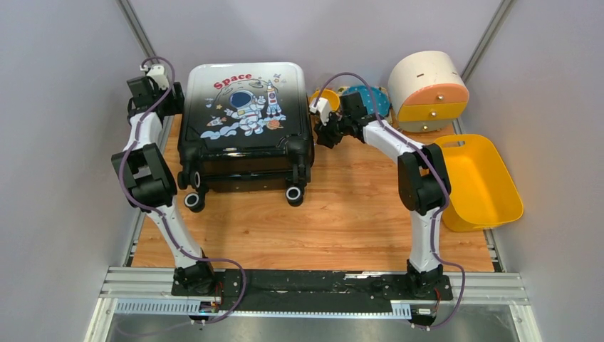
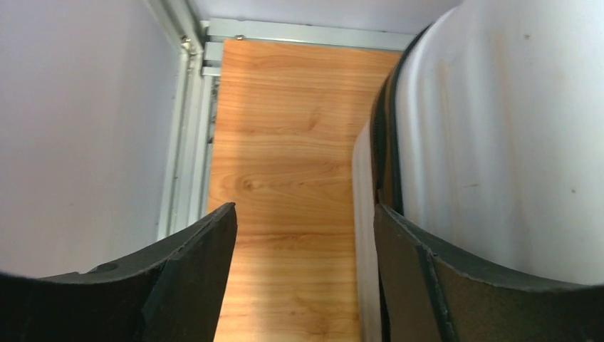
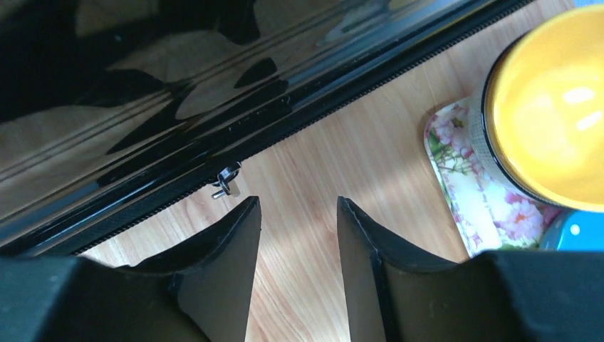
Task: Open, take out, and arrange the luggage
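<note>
Pale grey walls [image 1: 71, 107] close in a wood-grain table [image 1: 342, 214], with a metal rail along its near edge where both arms are bolted.

The luggage [image 1: 246, 107] lies flat and shut on the far left-centre of the table. Its astronaut print and red "Space" lettering face up, and its black wheels [image 1: 295, 193] point toward the near edge.

At the right edge a yellow bin [image 1: 484, 185] sits tilted, partly off the wood. Behind it, in the far right corner, stands a round cream-and-orange drawer box [image 1: 427, 85].

The left arm [image 1: 153, 178] reaches up along the left edge of the table to the suitcase's far left corner. The right arm [image 1: 420, 178] bends in toward the suitcase's right side.

The left gripper [image 2: 305, 214] has its jaws wide apart with only bare wood between them. Its right finger [image 2: 427, 285] sits just beside the pale shell, though whether it touches cannot be told.

The right gripper [image 3: 298, 203] holds nothing. Its jaws stand at a moderate gap over bare wood, close to the glossy black side of the case.

Between the suitcase and the drawer box are a yellow bowl [image 3: 555, 107], which rests on a floral mat [image 3: 463, 178], and a blue item [image 3: 580, 231] just beside them.

A small metal zipper pull [image 3: 226, 182] hangs from the black zip line just ahead of the right gripper's left finger [image 3: 228, 249], apart from it.
</note>
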Motion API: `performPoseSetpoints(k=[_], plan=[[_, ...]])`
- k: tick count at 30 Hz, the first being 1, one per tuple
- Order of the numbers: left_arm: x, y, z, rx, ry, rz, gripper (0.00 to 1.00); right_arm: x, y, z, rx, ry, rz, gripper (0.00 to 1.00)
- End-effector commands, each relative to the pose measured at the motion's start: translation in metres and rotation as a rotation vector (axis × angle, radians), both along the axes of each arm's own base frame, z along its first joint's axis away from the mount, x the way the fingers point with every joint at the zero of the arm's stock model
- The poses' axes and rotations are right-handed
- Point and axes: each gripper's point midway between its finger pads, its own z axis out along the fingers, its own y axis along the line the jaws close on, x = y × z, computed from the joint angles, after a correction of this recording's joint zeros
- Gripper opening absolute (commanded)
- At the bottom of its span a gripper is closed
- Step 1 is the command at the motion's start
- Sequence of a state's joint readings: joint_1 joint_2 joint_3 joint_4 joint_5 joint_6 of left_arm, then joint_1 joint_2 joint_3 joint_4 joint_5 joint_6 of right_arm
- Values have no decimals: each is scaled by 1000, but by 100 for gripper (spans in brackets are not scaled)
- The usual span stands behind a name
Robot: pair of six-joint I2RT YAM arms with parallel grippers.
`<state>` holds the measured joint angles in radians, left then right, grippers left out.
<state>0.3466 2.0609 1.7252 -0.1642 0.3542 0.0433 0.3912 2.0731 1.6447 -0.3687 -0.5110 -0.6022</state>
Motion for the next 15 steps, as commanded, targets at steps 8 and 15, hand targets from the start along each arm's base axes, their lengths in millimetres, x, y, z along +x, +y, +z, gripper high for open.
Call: performPoseSetpoints(k=[8, 15], plan=[[-61, -20, 155, 94, -140, 140, 83, -40, 61, 17, 120, -60, 208, 45], [-118, -95, 154, -72, -59, -133, 82, -90, 100, 24, 171, -28, 309, 45]])
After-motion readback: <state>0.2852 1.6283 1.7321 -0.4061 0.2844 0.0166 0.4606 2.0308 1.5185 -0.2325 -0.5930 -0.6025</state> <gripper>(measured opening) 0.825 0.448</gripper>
